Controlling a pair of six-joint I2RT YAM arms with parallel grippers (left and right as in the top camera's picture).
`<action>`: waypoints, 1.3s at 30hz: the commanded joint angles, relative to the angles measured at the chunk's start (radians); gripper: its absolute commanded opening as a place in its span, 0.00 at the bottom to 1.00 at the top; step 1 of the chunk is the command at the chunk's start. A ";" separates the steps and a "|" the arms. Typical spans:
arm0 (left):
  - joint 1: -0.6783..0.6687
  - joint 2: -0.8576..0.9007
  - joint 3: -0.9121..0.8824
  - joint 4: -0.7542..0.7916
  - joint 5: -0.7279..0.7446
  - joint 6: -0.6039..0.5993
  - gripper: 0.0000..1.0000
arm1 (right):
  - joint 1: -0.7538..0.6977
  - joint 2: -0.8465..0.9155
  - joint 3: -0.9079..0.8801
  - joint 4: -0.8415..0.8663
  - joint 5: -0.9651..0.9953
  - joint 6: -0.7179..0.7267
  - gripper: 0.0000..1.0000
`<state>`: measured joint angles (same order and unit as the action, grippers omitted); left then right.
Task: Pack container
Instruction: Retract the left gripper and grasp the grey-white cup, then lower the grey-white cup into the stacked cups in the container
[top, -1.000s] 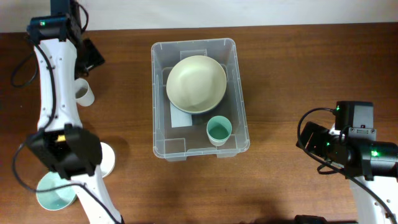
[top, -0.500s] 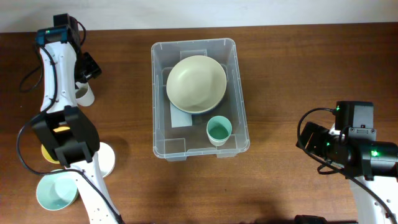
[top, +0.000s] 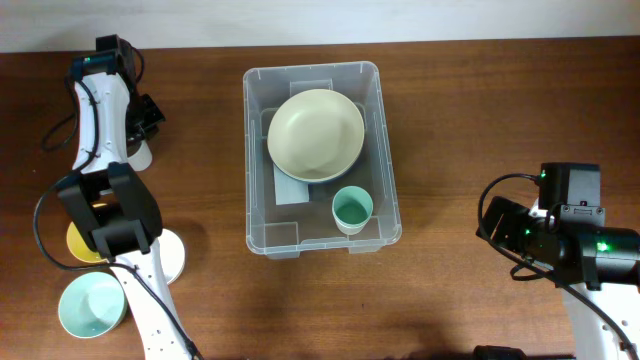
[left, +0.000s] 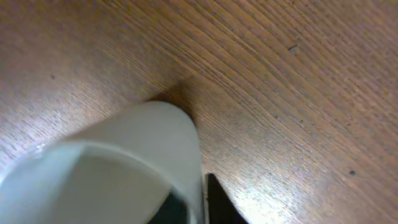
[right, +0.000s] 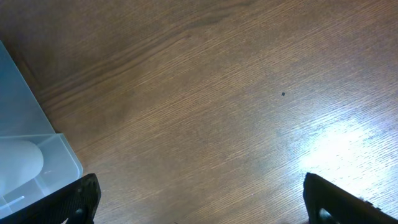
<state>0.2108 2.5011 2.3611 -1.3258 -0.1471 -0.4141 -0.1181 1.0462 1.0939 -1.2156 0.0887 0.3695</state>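
The container (top: 258, 215), a large clear bin, stands mid-table. Inside it a cream bowl (top: 315, 132) rests on a grey-blue dish, with a teal cup (top: 352, 210) near the front. A white cup (top: 138, 155) stands at the far left. My left gripper (top: 145, 125) is down at its rim. In the left wrist view the white cup (left: 124, 155) fills the lower left, and my left gripper (left: 199, 205) is shut on its wall, one finger inside and one outside. My right gripper (right: 199, 211) stands open over bare wood, right of the container's corner (right: 37, 155).
At the front left lie a yellow dish (top: 75, 242), a white bowl (top: 172, 255) and a teal bowl (top: 90, 305), partly under my left arm. The right arm's body (top: 570, 235) sits at the right edge. Cables trail by the left arm.
My left gripper has dropped onto the white cup and closed on its wall. The left arm has come down, uncovering more of the yellow dish. The right arm has not moved.
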 joint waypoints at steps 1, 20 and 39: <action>0.007 0.005 0.009 0.001 -0.007 0.005 0.00 | -0.007 -0.005 -0.005 0.000 0.002 0.001 1.00; -0.260 -0.301 0.243 -0.362 0.080 0.046 0.01 | -0.042 -0.005 -0.004 -0.011 0.046 0.005 1.00; -0.868 -0.433 0.107 -0.362 0.111 0.020 0.01 | -0.094 -0.005 -0.003 -0.057 0.029 0.002 1.00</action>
<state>-0.6346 2.0850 2.5282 -1.6848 -0.0559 -0.3851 -0.2024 1.0462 1.0939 -1.2694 0.1081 0.3660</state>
